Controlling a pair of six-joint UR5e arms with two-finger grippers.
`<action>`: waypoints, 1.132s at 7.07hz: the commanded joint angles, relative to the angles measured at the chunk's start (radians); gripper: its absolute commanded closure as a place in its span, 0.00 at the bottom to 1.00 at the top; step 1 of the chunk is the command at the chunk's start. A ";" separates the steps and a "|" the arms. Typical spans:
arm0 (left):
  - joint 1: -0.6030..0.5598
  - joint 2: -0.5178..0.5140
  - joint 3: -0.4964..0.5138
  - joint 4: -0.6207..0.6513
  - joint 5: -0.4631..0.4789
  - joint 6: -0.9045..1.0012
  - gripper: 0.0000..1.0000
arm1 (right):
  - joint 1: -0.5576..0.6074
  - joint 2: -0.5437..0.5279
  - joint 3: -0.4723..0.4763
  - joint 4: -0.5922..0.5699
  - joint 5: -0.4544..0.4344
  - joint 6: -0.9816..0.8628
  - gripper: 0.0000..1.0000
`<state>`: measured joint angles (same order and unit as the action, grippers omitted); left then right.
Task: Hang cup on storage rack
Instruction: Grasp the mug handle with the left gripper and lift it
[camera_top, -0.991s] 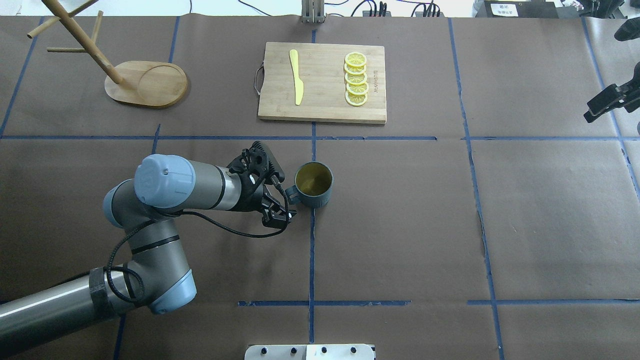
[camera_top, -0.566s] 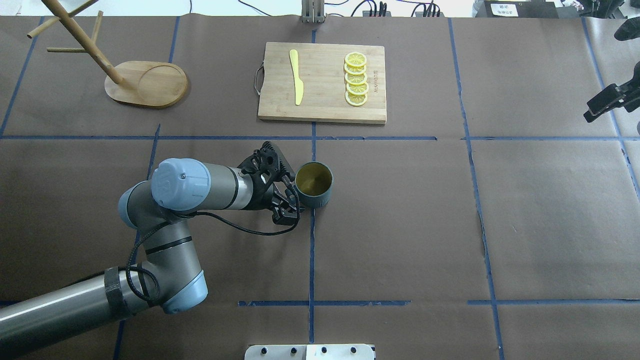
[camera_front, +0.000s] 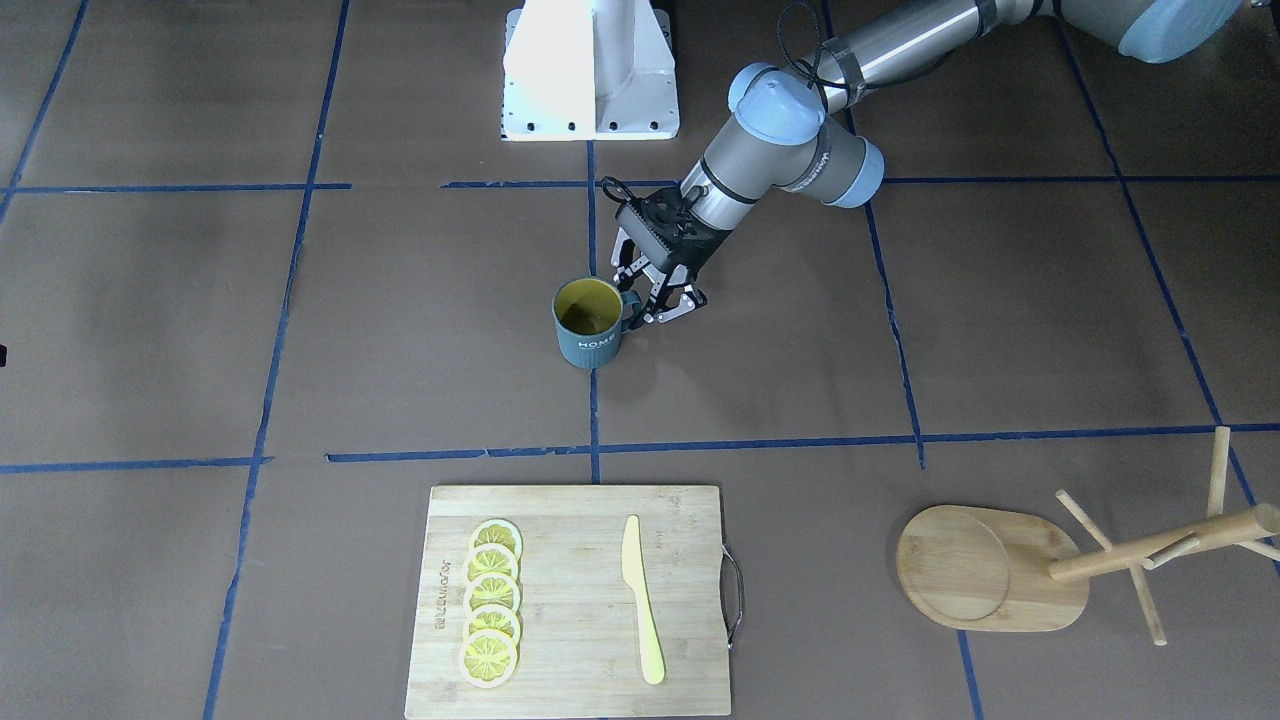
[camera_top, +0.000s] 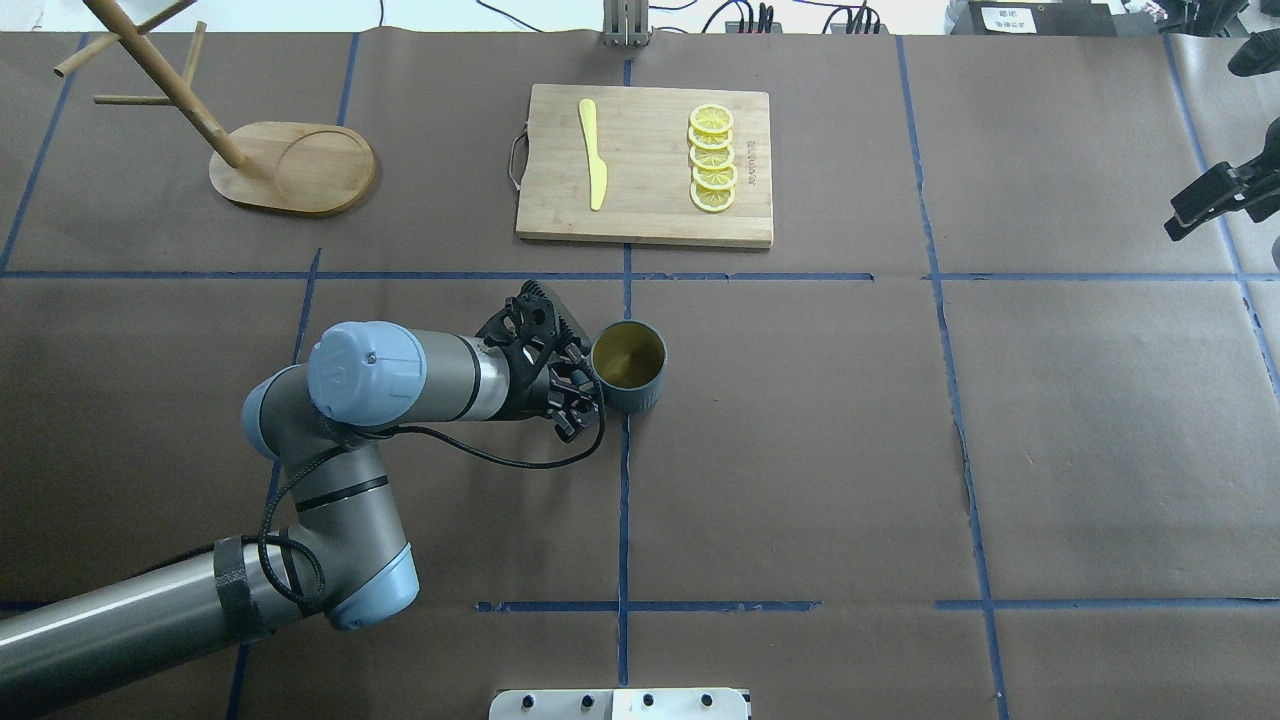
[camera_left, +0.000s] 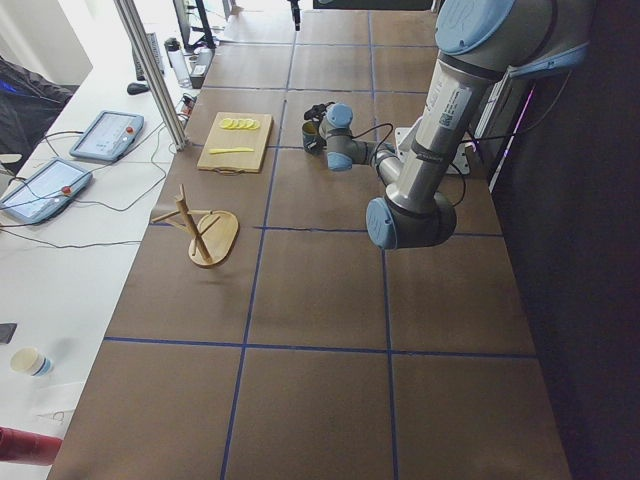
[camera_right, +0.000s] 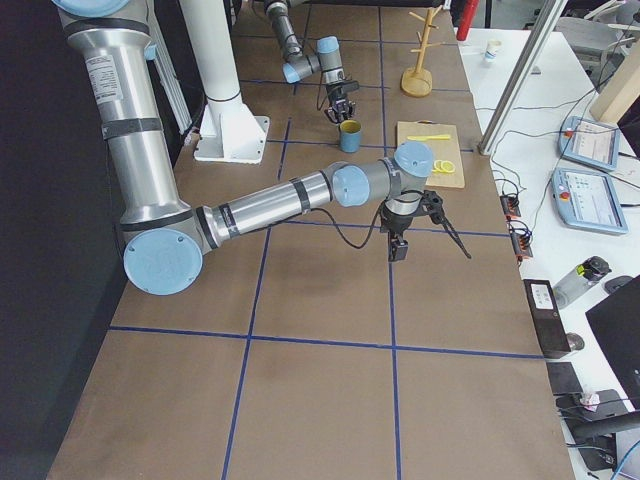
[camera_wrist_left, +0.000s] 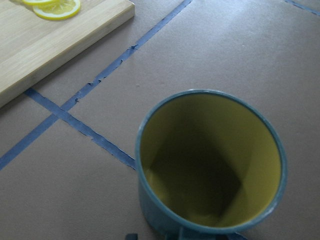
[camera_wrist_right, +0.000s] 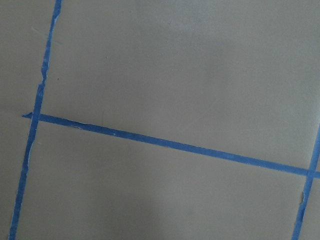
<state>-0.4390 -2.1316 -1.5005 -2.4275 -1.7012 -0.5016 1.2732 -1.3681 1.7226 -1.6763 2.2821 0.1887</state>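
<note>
The dark teal cup (camera_top: 628, 372) with a yellow inside stands upright near the table's middle, its handle toward my left arm. It also shows in the front view (camera_front: 588, 328) and fills the left wrist view (camera_wrist_left: 210, 165). My left gripper (camera_top: 580, 396) is at the handle and is closing on it; in the front view (camera_front: 648, 300) its fingers sit on either side of the handle. The wooden storage rack (camera_top: 290, 168) stands at the far left, also seen in the front view (camera_front: 985, 570). My right gripper (camera_top: 1205, 150) hangs open and empty at the far right edge.
A bamboo cutting board (camera_top: 645, 165) with a yellow knife (camera_top: 594, 155) and several lemon slices (camera_top: 712, 158) lies at the back middle, between cup and rack line. Blue tape lines cross the brown paper. The robot's white base (camera_front: 590, 70) is in front of the cup.
My left gripper moved right to the cup's handle and its fingers narrowed around it. The cup has not moved. The right gripper shifted slightly.
</note>
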 joint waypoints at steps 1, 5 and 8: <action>0.011 0.005 -0.048 0.002 0.028 -0.107 1.00 | 0.000 0.000 0.000 0.001 0.000 0.008 0.00; -0.079 0.021 -0.161 0.019 0.018 -0.285 1.00 | 0.014 -0.005 0.003 0.006 0.029 0.008 0.00; -0.243 0.082 -0.193 0.019 -0.108 -0.415 1.00 | 0.035 0.003 0.014 0.020 0.067 0.006 0.00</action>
<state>-0.6073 -2.0709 -1.6883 -2.4076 -1.7385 -0.8605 1.3034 -1.3683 1.7334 -1.6658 2.3452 0.1960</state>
